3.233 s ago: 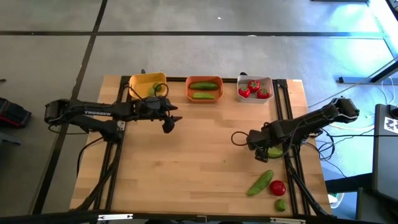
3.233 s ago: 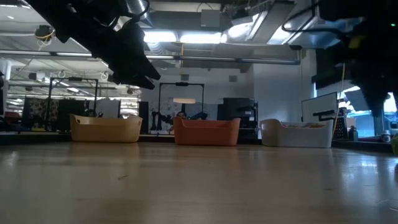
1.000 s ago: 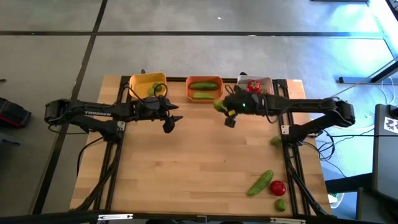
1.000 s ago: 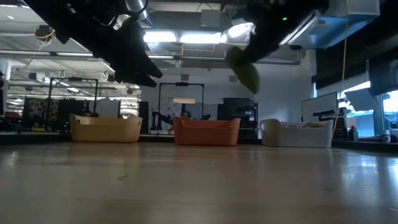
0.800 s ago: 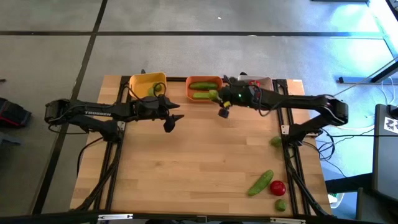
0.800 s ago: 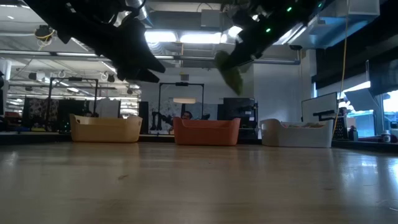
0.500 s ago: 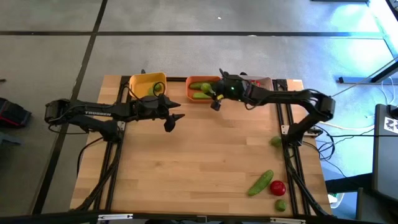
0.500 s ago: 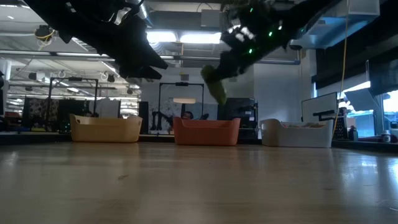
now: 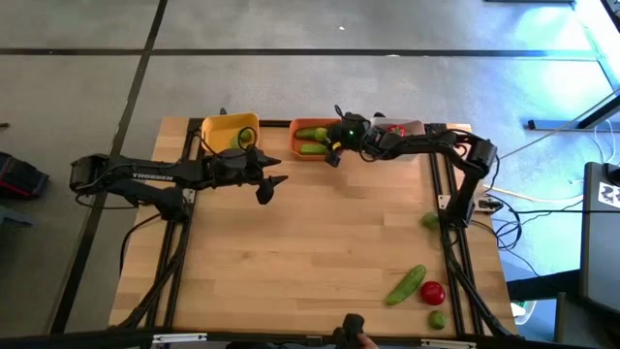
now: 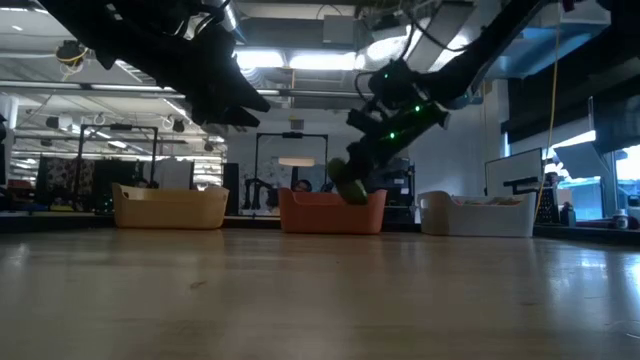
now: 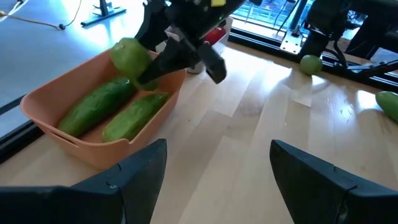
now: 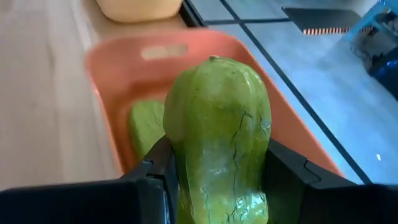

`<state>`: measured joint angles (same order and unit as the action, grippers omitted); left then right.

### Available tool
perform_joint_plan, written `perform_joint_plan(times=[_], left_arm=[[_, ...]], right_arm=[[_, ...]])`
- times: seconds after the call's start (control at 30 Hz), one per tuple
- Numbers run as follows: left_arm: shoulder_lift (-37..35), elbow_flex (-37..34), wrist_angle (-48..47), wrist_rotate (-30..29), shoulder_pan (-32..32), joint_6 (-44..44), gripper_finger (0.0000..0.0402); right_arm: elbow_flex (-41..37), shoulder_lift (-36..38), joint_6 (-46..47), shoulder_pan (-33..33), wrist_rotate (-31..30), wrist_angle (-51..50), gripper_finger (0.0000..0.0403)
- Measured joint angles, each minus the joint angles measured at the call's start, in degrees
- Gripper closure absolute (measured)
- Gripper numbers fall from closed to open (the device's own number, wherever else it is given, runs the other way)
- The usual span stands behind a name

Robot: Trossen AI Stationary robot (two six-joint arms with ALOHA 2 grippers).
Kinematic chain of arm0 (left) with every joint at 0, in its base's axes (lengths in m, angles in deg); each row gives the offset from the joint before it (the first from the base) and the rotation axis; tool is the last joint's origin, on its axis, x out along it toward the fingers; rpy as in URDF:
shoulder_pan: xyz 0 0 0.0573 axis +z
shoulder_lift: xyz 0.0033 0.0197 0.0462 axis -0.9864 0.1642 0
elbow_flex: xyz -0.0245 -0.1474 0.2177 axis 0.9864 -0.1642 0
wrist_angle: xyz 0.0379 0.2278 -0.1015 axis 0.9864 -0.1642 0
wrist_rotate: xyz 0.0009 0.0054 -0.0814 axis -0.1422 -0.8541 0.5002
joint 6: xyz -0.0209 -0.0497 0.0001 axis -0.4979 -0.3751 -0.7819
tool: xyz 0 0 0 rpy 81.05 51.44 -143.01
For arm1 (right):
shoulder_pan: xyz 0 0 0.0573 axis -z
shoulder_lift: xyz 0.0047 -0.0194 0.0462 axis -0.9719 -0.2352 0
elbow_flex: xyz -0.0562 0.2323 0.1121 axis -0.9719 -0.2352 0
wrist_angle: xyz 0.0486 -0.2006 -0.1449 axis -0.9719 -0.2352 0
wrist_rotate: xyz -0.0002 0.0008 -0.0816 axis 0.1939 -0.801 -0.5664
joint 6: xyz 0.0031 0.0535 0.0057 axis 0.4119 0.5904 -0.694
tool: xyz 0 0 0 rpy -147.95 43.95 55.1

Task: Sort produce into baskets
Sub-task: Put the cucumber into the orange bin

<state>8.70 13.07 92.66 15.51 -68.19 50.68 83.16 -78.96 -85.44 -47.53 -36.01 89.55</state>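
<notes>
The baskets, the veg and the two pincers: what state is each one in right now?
Right pincer: shut on a cucumber, over the orange basket.
Left pincer: open, empty, above the table.
Orange basket: holds two cucumbers.
Yellow basket: holds a lime.
White basket: holds tomatoes.
Loose on the table: one cucumber, one tomato, two limes.

White "TROSSEN" lettering on left arm [image 9: 145, 176]; nothing else legible.
</notes>
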Motion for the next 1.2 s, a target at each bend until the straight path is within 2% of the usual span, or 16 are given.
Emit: perform_joint_plan(times=[0.23, 0.47, 0.57, 0.87, 1.0, 1.2], left_arm=[[0.0, 0.0, 0.0, 0.0, 0.0, 0.0, 0.0121], [0.0, 0.0, 0.0, 0.0, 0.0, 0.0, 0.0121], [0.0, 0.0, 0.0, 0.0, 0.0, 0.0, 0.0121], [0.0, 0.0, 0.0, 0.0, 0.0, -0.1, 0.0121], [0.0, 0.0, 0.0, 0.0, 0.0, -0.3, 0.0121], [0.0, 0.0, 0.0, 0.0, 0.0, -0.5, 0.0121]], right_arm=[[0.0, -3.7, -0.1, 1.0, -0.5, 0.0, 0.0251], [0.0, -4.3, -0.2, 0.8, -1.4, 0.5, 0.0248], [0.0, -4.3, -0.2, 0.8, -1.3, 0.4, 0.0226], [0.1, -4.4, 0.0, 0.7, -0.4, -0.3, 0.0122], [2.0, -4.4, 0.4, 0.3, -0.5, -0.8, 0.0108], [7.4, -4.1, 0.2, -1.4, -2.5, -6.0, 0.0117]])
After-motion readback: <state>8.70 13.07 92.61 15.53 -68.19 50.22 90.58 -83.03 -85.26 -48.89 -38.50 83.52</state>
